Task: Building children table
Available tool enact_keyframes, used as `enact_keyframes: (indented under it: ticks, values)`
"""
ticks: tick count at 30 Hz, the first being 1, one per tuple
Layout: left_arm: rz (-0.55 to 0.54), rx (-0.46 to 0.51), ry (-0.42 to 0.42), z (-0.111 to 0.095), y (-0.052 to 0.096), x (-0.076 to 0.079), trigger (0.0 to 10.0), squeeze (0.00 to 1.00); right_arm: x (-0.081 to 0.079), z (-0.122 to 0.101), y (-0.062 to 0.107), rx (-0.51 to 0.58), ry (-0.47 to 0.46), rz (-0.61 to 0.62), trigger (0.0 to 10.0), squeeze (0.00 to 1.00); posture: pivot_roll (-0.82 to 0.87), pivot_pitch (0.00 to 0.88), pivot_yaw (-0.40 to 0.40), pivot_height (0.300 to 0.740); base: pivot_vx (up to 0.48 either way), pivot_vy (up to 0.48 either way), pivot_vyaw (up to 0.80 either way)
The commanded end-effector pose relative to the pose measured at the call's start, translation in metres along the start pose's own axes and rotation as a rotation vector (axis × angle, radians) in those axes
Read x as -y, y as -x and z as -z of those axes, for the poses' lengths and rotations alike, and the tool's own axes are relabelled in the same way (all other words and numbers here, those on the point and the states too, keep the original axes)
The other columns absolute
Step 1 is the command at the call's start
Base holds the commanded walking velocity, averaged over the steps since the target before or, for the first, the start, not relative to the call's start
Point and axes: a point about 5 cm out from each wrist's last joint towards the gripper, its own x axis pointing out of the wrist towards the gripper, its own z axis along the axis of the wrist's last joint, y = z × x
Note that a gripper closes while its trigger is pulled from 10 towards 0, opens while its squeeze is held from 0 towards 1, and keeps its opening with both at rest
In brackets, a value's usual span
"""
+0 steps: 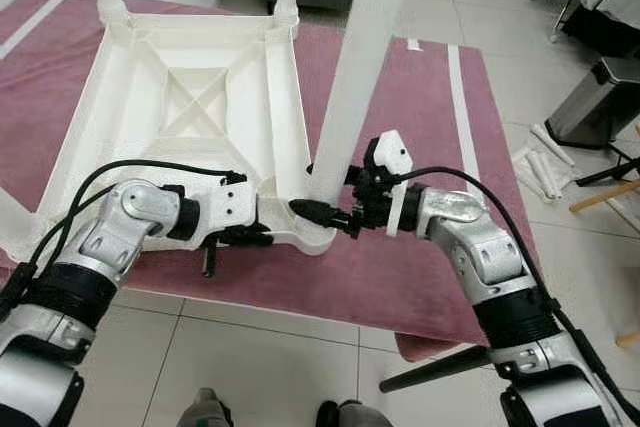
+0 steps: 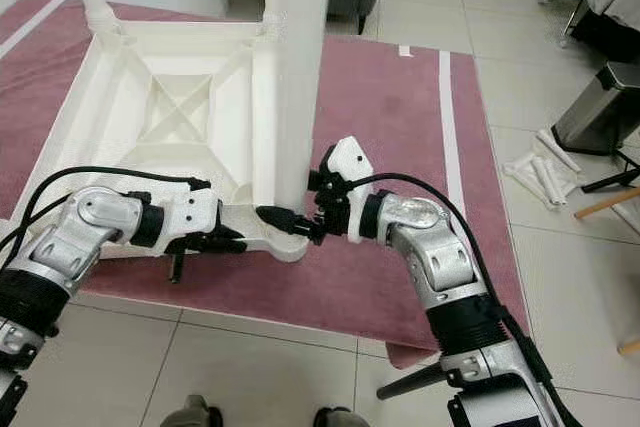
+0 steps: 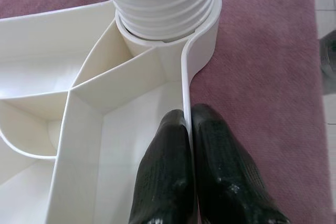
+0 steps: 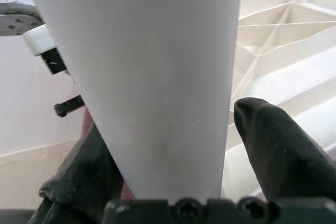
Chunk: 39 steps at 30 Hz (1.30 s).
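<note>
Maroon rug [image 1: 420, 127], left pincer [image 3: 188, 129] pinching tabletop [image 1: 190, 107] rim, right pincer [image 1: 322, 213] around leg [image 1: 355, 87]

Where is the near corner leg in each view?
Left eye: leg, centre, rising from the table's near corner.
Right eye: leg, left of centre.
Left wrist: its ribbed base at top, in the socket.
Right wrist: leg between the right end effector's fingers.
Shared landmark: the corner socket.
</note>
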Motion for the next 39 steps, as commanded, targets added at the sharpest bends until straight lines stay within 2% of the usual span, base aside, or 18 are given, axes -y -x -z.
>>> enact_keyframes:
  ticks: [1, 5, 9, 10, 11, 15, 20, 21, 22, 25, 27, 29, 32, 33, 35, 36, 39]
  values:
    - [0.171, -0.001, -0.042, -0.004, 0.004, 0.009, 0.0, 0.00, -0.002, -0.001, -0.001, -0.003, -0.007, -0.032, 10.0, 0.00, 0.15, 0.079, -0.037, 0.740, 0.000, 0.000, 0.00]
    - [0.160, -0.006, -0.034, -0.003, 0.006, 0.010, 0.0, 0.00, -0.006, 0.003, -0.010, -0.014, -0.013, -0.082, 10.0, 0.00, 0.15, 0.082, -0.043, 0.740, 0.000, 0.000, 0.00]
    - [0.151, -0.003, -0.026, -0.004, 0.005, 0.009, 0.0, 0.00, -0.006, 0.007, -0.017, -0.017, -0.020, -0.078, 10.0, 0.00, 0.15, 0.082, -0.045, 0.740, 0.000, 0.000, 0.00]
    - [0.138, 0.000, -0.022, -0.004, 0.004, 0.008, 0.0, 0.00, -0.005, 0.008, -0.019, -0.017, -0.030, -0.060, 2.8, 0.00, 0.15, 0.082, -0.044, 0.740, 0.000, 0.000, 0.00]
    - [0.126, 0.011, -0.015, -0.006, 0.002, 0.007, 0.0, 0.00, -0.004, 0.009, -0.019, -0.013, -0.037, -0.042, 0.0, 0.00, 0.15, 0.082, -0.044, 0.740, 0.000, 0.000, 0.00]
    - [0.113, 0.027, -0.005, -0.009, 0.000, 0.006, 0.0, 0.00, -0.002, 0.010, -0.019, -0.012, -0.047, -0.014, 0.0, 0.00, 0.15, 0.082, -0.044, 0.740, 0.000, 0.000, 0.00]
    - [0.041, 0.085, 0.030, -0.019, -0.012, -0.006, 0.0, 0.00, 0.008, 0.029, -0.019, -0.074, -0.073, 0.263, 0.0, 0.00, 0.14, 0.085, -0.038, 0.740, 0.000, 0.000, 0.00]
    - [0.041, 0.085, 0.030, -0.019, -0.012, -0.006, 0.0, 0.00, 0.008, 0.029, -0.019, -0.074, -0.073, 0.263, 0.0, 0.00, 0.14, 0.085, -0.038, 0.740, 0.000, 0.000, 0.00]
    - [0.014, 0.099, 0.039, -0.022, -0.017, -0.012, 0.0, 0.00, 0.011, 0.034, -0.018, -0.079, -0.090, 0.376, 0.0, 0.00, 0.14, 0.086, -0.037, 0.740, 0.000, 0.000, 0.00]
    - [-0.013, 0.116, 0.046, -0.028, -0.026, -0.020, 0.0, 0.00, 0.018, 0.042, -0.013, -0.094, -0.119, 0.566, 0.0, 0.00, 0.14, 0.086, -0.033, 0.740, 0.000, 0.000, 0.00]
    - [-0.018, 0.122, 0.047, -0.031, -0.029, -0.023, 0.0, 0.00, 0.020, 0.045, -0.011, -0.102, -0.131, 0.640, 0.0, 0.00, 0.14, 0.086, -0.033, 0.740, 0.000, 0.000, 0.00]
    - [-0.027, 0.134, 0.052, -0.035, -0.035, -0.027, 0.0, 0.00, 0.023, 0.050, -0.007, -0.103, -0.152, 0.766, 0.0, 0.00, 0.13, 0.084, -0.023, 0.740, 0.000, 0.000, 0.00]
    - [-0.039, 0.143, 0.057, -0.039, -0.041, -0.032, 0.0, 0.00, 0.023, 0.055, -0.003, -0.109, -0.183, 0.872, 0.0, 0.00, 0.12, 0.084, -0.018, 0.740, 0.000, 0.000, 0.00]
    - [-0.039, 0.143, 0.057, -0.039, -0.041, -0.032, 0.0, 0.00, 0.023, 0.055, -0.003, -0.109, -0.183, 0.872, 0.0, 0.00, 0.12, 0.084, -0.018, 0.740, 0.000, 0.000, 0.00]
    - [-0.067, 0.152, 0.062, -0.046, -0.051, -0.040, 0.0, 0.00, 0.022, 0.064, 0.002, -0.140, -0.230, 1.064, 0.0, 0.00, 0.12, 0.082, -0.014, 0.740, 0.000, 0.000, 0.00]
    - [-0.067, 0.152, 0.062, -0.046, -0.051, -0.040, 0.0, 0.00, 0.022, 0.064, 0.002, -0.140, -0.230, 1.064, 0.0, 0.00, 0.12, 0.082, -0.014, 0.740, 0.000, 0.000, 0.00]
    - [-0.092, 0.161, 0.070, -0.054, -0.062, -0.049, 0.0, 0.00, 0.017, 0.071, -0.001, -0.156, -0.298, 1.264, 0.0, 0.00, 0.12, 0.080, -0.009, 0.740, 0.000, 0.000, 0.00]
